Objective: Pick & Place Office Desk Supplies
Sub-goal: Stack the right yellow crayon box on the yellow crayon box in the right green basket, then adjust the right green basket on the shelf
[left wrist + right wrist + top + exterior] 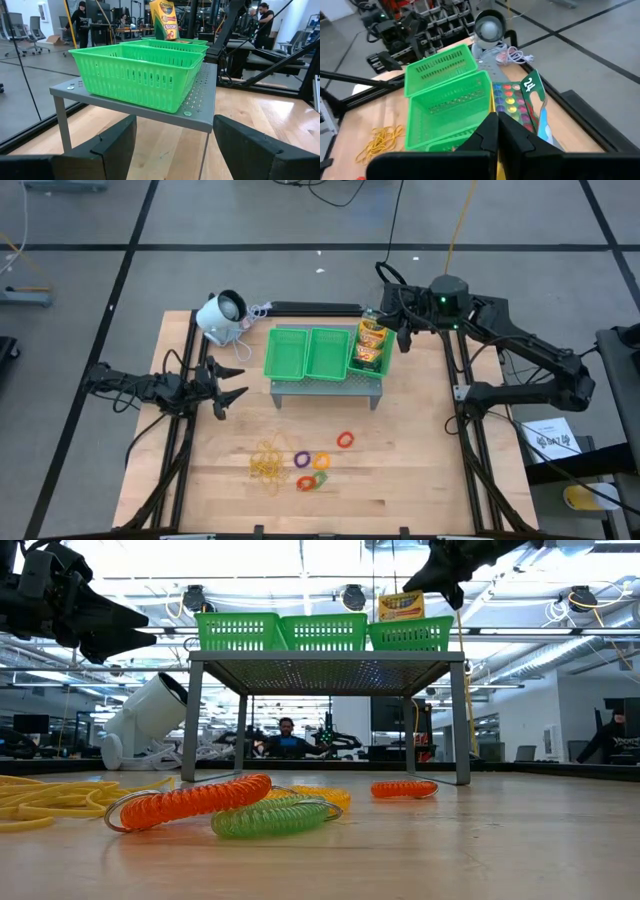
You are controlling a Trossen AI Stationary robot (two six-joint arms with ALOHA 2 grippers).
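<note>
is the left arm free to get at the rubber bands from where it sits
Probably yes. The left gripper hangs open at the table's left side, and the rubber bands lie on bare wood nearer the front edge, with nothing between them; the tray stands farther back.

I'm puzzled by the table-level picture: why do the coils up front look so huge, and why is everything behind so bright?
Low view: the orange coil and green coil lie nearest the lens, so they loom large; ceiling lights behind the green tray wash out the background. High view: even light, the same rings look tiny.
</note>
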